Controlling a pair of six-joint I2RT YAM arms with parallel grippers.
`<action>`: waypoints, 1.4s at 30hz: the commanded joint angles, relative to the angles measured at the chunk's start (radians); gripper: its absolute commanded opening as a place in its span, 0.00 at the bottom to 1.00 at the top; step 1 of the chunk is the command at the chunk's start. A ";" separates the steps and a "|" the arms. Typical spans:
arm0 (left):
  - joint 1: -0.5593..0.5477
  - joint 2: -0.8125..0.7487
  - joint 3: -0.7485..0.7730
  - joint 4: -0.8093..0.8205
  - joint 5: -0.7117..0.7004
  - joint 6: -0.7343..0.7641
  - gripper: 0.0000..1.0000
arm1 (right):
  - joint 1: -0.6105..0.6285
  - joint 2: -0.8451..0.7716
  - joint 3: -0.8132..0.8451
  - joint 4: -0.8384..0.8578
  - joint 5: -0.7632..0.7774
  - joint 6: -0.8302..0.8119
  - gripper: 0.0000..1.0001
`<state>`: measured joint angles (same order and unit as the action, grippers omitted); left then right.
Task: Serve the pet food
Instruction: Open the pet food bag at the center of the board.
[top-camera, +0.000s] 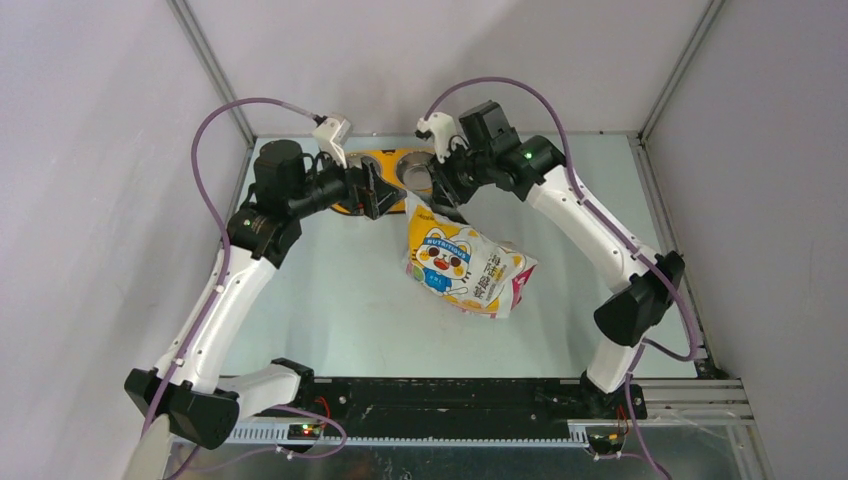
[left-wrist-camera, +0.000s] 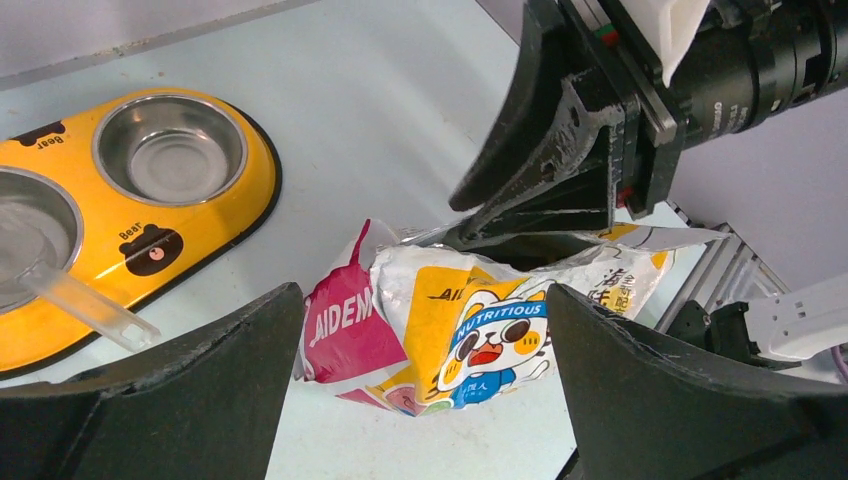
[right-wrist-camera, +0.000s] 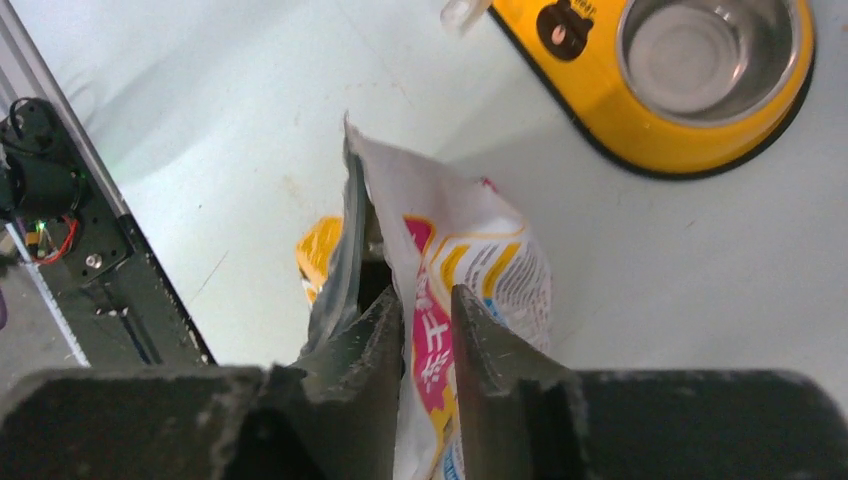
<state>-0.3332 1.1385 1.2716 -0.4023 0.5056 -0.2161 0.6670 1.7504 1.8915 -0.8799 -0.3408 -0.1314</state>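
- Right gripper (right-wrist-camera: 427, 300): fingers slightly apart at the open top edge of the pet food bag (right-wrist-camera: 480, 255).
- Left gripper (left-wrist-camera: 425, 300): fingers spread wide, holding nothing; bag just ahead, between the fingertips.
- Pet food itself: hidden inside the bag.
- Yellow feeder (left-wrist-camera: 210, 225), with scoop (left-wrist-camera: 80, 300), lies ahead of the left gripper, off to one side.

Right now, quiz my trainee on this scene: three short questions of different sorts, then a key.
1. True or false: the left hand is shut on the pet food bag.
2. Which one pinches the bag's top edge? A the left hand; B the right hand; C neither.
3. Fill in: the translucent scoop rests in one bowl of the yellow ___.
Key: 1 false, its fingers stand wide apart; 2 C; 3 feeder.
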 joint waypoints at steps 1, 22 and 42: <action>0.005 -0.022 0.003 0.040 0.009 0.015 0.98 | 0.010 0.054 0.130 0.032 0.020 -0.010 0.31; 0.006 -0.039 0.000 0.032 0.056 -0.005 0.98 | 0.027 0.298 0.426 -0.233 0.035 -0.065 0.46; 0.006 -0.030 0.002 0.047 0.073 -0.028 0.98 | 0.037 0.291 0.479 -0.504 -0.142 -0.138 0.29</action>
<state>-0.3332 1.1271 1.2716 -0.3847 0.5545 -0.2291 0.6918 2.0438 2.3199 -1.3075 -0.3702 -0.2352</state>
